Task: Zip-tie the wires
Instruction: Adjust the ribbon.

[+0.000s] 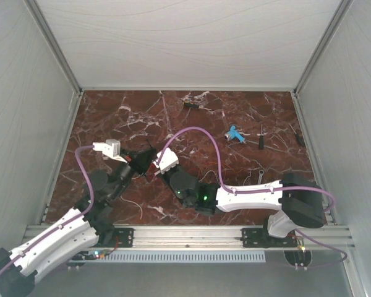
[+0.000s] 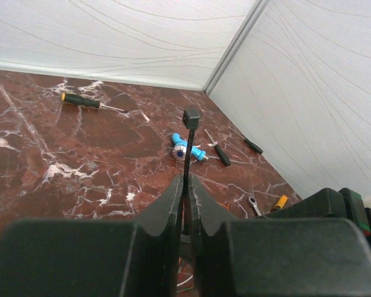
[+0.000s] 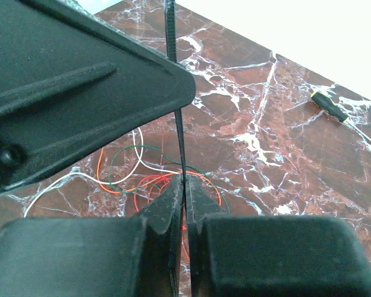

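The right gripper (image 3: 184, 180) and left gripper (image 2: 184, 184) were each pinched shut on the zip tie (image 3: 180, 139), held straight between them. Just beyond the right gripper, the wires (image 3: 154, 179) lay loose on the worktop (image 3: 284, 154), not yet encircled. Uneven pulling likely risked the stiff strip slipping free or springing past the bundle.

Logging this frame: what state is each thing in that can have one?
left end effector, shut on the zip tie
right end effector, shut on the zip tie
zip tie, straight, held off the table by both end effectors, tail not through its head
wires, loose tangle lying on the table, not bundled
screwdriver, lying flat, not held
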